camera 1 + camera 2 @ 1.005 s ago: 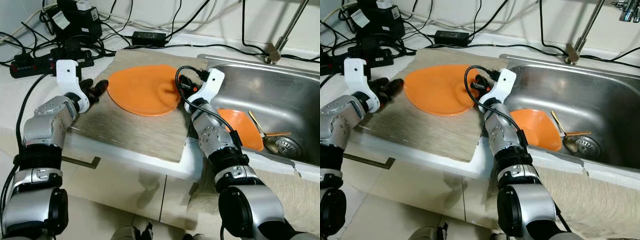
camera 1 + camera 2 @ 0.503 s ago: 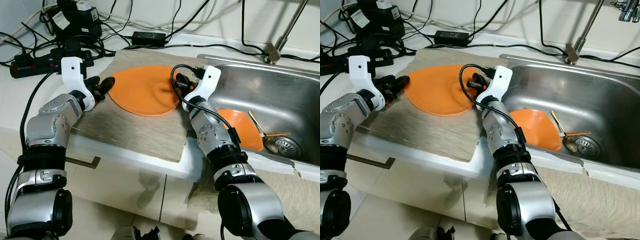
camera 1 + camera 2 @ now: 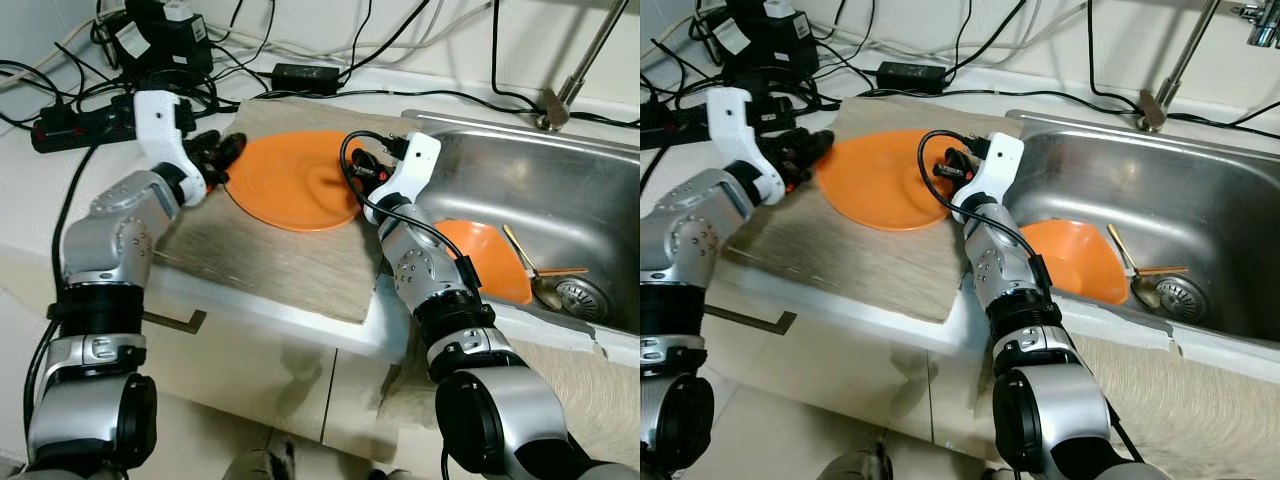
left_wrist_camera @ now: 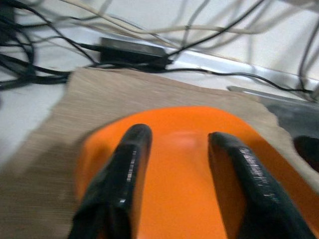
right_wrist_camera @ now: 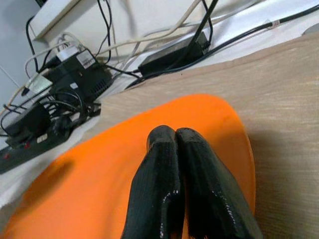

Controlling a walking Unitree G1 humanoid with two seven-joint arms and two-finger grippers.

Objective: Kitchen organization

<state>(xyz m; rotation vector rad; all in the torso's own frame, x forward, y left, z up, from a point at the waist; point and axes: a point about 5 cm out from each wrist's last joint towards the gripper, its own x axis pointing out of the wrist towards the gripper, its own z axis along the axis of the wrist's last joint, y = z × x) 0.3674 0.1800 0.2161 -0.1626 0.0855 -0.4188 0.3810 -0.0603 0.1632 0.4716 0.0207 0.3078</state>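
A tangle of black power cables and adapters (image 3: 150, 60) lies on the white counter behind and to the outer side of the left gripper (image 4: 174, 144). That gripper hovers at the left rim of the round, flat orange plastic plate (image 3: 290, 180), its two black fingers (image 4: 124, 169) spread apart with the orange surface visible between and beyond them; they reach over the rim, and whether they touch it cannot be told.

The plate lies flat on a beige woven mat (image 3: 270, 265) spread over the counter, between the two grippers. It is a smooth, matte, uniform orange with a shallow raised edge and a faint dimple near the middle.

The right gripper (image 5: 174, 144) is at the plate's opposite, right-hand edge, its fingers pressed together with no gap, lying low over the orange surface and pointing across it toward the left gripper.

Beyond the right arm, on its outer side, sits the stainless steel sink (image 3: 600, 190). Inside it, an orange bowl (image 3: 490, 255) leans against the near wall, and a gold-coloured spoon (image 3: 530, 275) rests just beside the bowl, close to the drain.
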